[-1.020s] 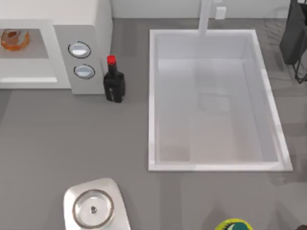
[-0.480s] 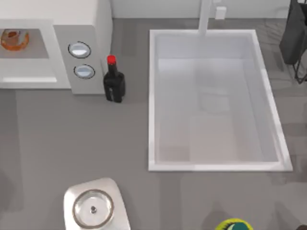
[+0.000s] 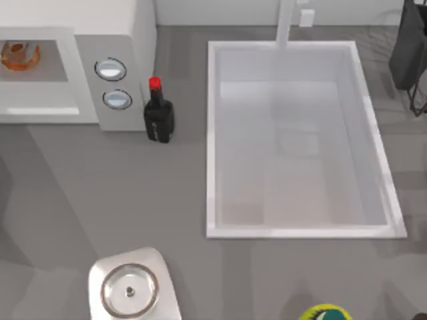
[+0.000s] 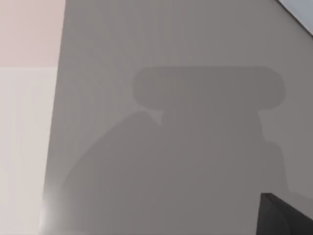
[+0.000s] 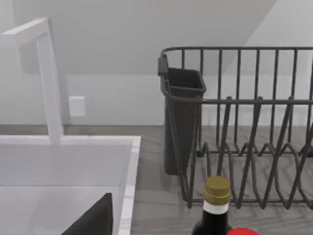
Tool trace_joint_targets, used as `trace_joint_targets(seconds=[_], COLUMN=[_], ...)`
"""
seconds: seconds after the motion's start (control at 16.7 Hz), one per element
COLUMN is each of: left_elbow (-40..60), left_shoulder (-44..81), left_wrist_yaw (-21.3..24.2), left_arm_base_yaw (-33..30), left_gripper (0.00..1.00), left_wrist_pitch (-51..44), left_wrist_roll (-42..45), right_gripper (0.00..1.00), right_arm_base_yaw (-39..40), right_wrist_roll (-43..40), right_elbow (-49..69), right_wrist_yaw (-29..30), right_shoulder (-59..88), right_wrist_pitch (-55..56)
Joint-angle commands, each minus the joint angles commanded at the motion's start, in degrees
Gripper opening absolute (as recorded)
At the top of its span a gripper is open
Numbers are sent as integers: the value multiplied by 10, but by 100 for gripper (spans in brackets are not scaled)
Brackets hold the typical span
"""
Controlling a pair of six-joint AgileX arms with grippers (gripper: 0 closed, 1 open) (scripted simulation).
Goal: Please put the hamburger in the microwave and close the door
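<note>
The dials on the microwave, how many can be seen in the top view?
2. Both are on the grey panel of the microwave, left of the black bottle: one dial is farther from the table's front edge, the other dial is nearer.

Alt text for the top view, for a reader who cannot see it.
A hamburger sits inside an open microwave at the grey counter's top left, with a red-capped bottle beside its dials. A white sink spans the middle and right, and a round steel lid lies near the bottom edge.

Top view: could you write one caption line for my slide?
Hamburger inside the open microwave, black bottle beside it, left of the sink.
</note>
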Motion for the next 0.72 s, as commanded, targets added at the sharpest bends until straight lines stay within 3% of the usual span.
trace_joint_targets(seconds=[0.24, 0.54, 0.72], left_elbow=[-40, -139, -161], left_shoulder=[-38, -160, -180], left_wrist_yaw=[-31, -82, -103], left_arm_base_yaw=[-38, -155, -175], left_gripper=[0, 0, 0], left_wrist_pitch=[17, 49, 62], left_wrist_roll=[-40, -144, -165], right_gripper=[100, 100, 100], right_arm_base_yaw=[0, 0, 0], right_wrist_roll=[0, 0, 0], right_elbow=[0, 0, 0], right_wrist_yaw=[0, 0, 0], right_shoulder=[0, 0, 0], right_wrist_pitch=[0, 0, 0])
